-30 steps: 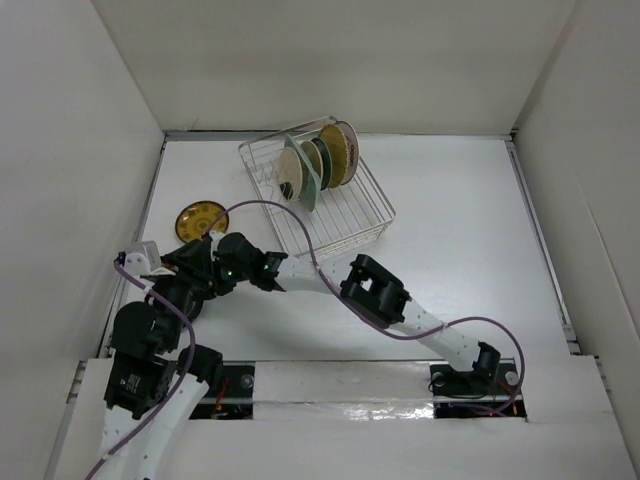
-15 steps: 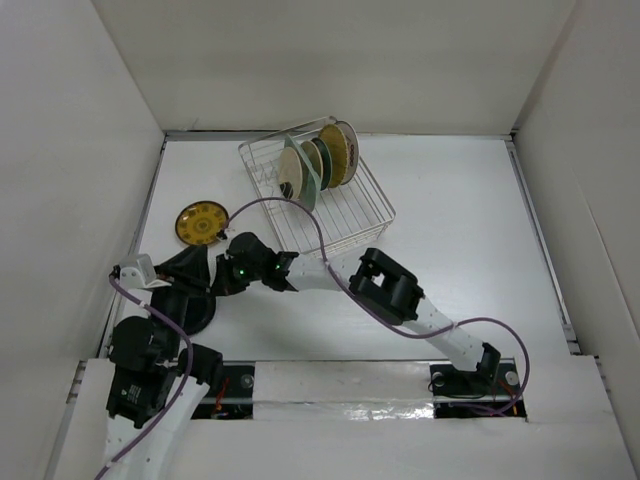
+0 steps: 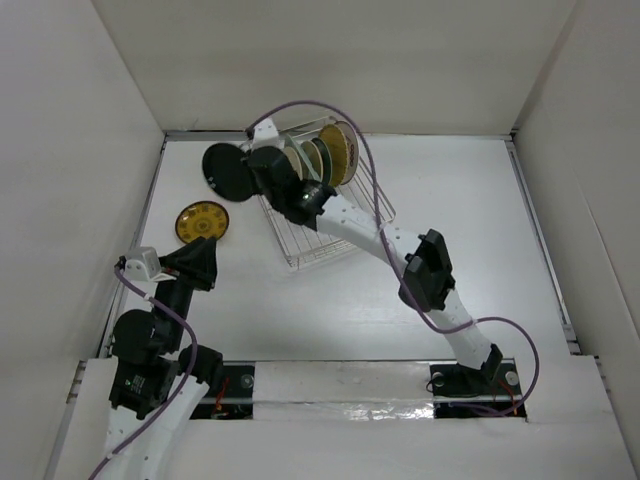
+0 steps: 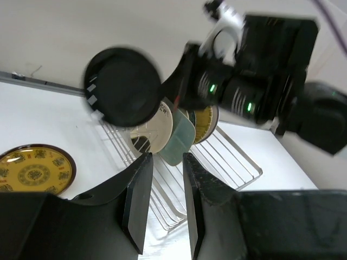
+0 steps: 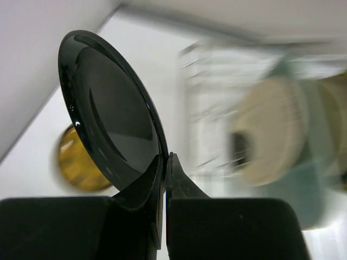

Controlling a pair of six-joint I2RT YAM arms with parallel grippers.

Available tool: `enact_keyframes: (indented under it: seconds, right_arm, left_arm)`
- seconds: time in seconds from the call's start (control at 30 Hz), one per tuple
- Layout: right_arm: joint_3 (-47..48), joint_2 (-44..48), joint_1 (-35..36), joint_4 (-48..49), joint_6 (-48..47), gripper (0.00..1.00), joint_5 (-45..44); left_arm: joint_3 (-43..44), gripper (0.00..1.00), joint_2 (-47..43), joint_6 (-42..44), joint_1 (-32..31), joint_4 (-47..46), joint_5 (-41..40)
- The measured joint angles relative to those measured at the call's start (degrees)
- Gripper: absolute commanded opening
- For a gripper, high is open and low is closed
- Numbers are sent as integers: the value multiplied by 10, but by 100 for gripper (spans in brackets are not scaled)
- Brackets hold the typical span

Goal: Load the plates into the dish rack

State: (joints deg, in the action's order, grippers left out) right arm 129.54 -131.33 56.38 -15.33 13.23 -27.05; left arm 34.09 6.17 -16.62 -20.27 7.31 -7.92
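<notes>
My right gripper (image 3: 250, 174) is shut on the rim of a black plate (image 3: 226, 171), held on edge in the air just left of the dish rack (image 3: 345, 228). In the right wrist view the fingertips (image 5: 158, 162) pinch the plate (image 5: 105, 105) at its lower edge. Upright in the rack stand a cream plate (image 3: 292, 166), a pale green one (image 3: 313, 178) and a yellow patterned one (image 3: 341, 150). A brown-and-yellow plate (image 3: 201, 221) lies flat on the table. My left gripper (image 3: 205, 262) hovers near the left wall, narrowly open, with nothing between its fingers (image 4: 136, 200).
White walls close in the table on the left, far and right sides. The right arm (image 3: 425, 270) stretches diagonally over the rack's near end. The purple cable (image 3: 330, 108) loops above the rack.
The right gripper shut on the dark plate beside the left gripper, then swung up and away to the rack's left end. The left gripper stayed near the left wall.
</notes>
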Motion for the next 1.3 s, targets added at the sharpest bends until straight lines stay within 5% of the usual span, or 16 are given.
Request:
enact_keyframes:
  seconds: [0.2,0.37,0.63,1.03,1.3]
  right_arm:
    - [127,-32,-67,-27,-138,0,-208]
    - [153,-69,-93,-26,-223,0,-291]
    - [146,-97,-80,-19,-280,0,-336]
    - [129,-77,-53,140,-415,0,-380]
    - [138,-78,-16,168,-416,0,-374]
  left_arm:
    - [-9,26,7,3,0,-2,15]
    - [-9,26,3,3,-6,-3,17]
    - [-9,26,-5,3,-20,-2,15]
    - [-9,26,-14,3,-28,-2,8]
    - [-9,26,-15,3,-29,-2,3]
